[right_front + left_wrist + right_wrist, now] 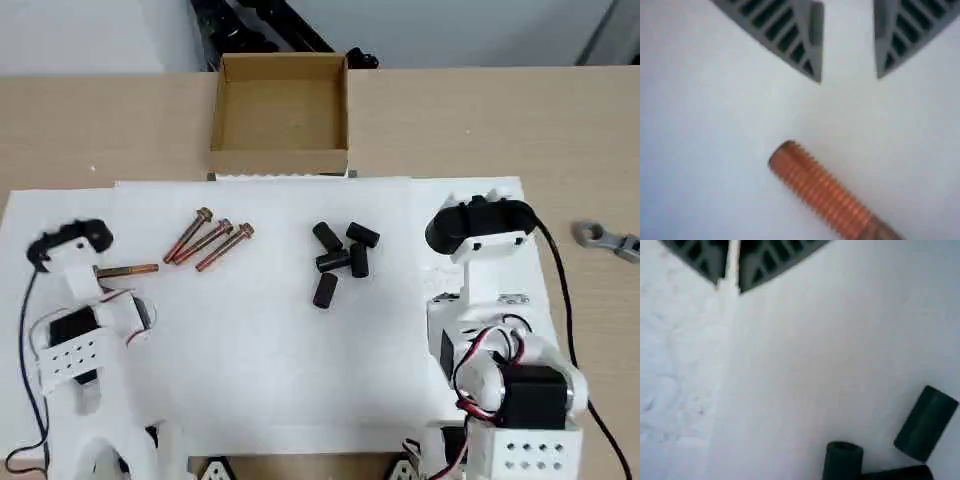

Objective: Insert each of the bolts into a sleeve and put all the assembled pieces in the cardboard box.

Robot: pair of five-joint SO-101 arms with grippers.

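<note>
Just off the spread left hand [847, 79] lies a copper bolt [825, 192], untouched.

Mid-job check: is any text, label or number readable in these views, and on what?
None readable.
Cardboard box, bolts, sleeves: no print shows.
Wrench: any marking is too small to read.

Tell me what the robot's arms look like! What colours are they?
The left arm and right arm are mostly white plastic with black motor blocks. Thin red, white and black wires loop along them. Their bases have rows of little round holes. The left gripper and right gripper have grey, pointed fingers with slots like a grille.
</note>
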